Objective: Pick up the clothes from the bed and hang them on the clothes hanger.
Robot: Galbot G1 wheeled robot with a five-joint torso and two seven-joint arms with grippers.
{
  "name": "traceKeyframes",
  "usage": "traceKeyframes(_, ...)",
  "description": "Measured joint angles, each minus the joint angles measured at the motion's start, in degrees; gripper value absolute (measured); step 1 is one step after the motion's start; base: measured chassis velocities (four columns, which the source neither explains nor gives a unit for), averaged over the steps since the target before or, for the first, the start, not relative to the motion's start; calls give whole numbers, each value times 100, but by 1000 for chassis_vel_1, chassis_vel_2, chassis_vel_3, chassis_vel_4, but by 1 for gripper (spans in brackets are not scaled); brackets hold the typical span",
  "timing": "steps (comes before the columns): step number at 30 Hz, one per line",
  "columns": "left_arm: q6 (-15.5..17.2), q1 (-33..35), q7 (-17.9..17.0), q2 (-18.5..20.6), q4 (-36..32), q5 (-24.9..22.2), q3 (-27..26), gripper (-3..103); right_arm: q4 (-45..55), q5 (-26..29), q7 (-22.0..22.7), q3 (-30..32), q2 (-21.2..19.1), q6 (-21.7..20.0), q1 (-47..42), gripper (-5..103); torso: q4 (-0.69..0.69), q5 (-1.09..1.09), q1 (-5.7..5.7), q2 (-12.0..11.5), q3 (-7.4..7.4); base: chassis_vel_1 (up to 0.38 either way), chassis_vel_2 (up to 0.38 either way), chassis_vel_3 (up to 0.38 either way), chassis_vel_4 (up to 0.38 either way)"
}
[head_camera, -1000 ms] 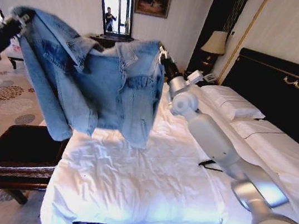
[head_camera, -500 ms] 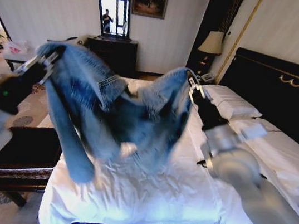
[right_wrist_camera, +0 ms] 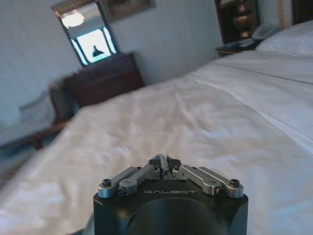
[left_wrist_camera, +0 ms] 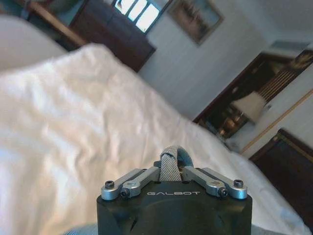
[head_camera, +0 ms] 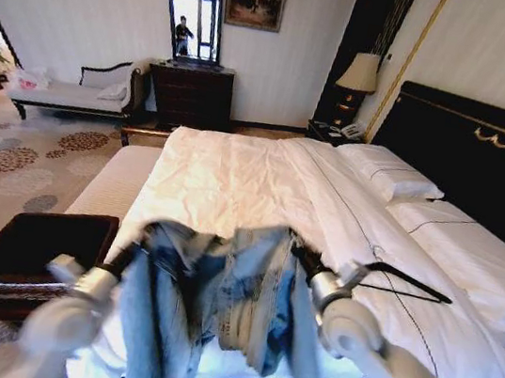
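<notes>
Lowered since before: blurred denim jacket, bedward.

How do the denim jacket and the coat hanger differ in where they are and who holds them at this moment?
The denim jacket hangs low at the foot of the bed, gripped at each end by the left gripper and right gripper; the coat hanger lies flat on the sheet, untouched. The jacket is crumpled pale blue cloth; the hanger is a thin, rigid black triangle. Neither is yet joined to the other.
</notes>
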Motion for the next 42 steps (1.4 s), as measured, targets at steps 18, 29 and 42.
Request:
traceKeyframes(18, -37, -1139, -26, 1240, -545, -1369, -845, 3, -385, 153, -1699, -124, 103, 1010, 1321, 5, -1, -1, -5, 2, -2, 0, 0, 0, 0)
traceKeyframes(29, -40, -3844, -158, 4084, 466, -3169, -697, 3, -2259, 1129, -2295, -2029, 804, 1364, 5692, 5, 2, 0, 3, -1, 2, 0, 0, 0, 0)
traceKeyframes(42, -80, -3277, -289, 4526, -633, -3549, -1371, 3, -1196, 1058, -2224, -1516, 448, 1389, 5199, 5, 0, 1, -2, 1, -1, 0, 0, 0, 0)
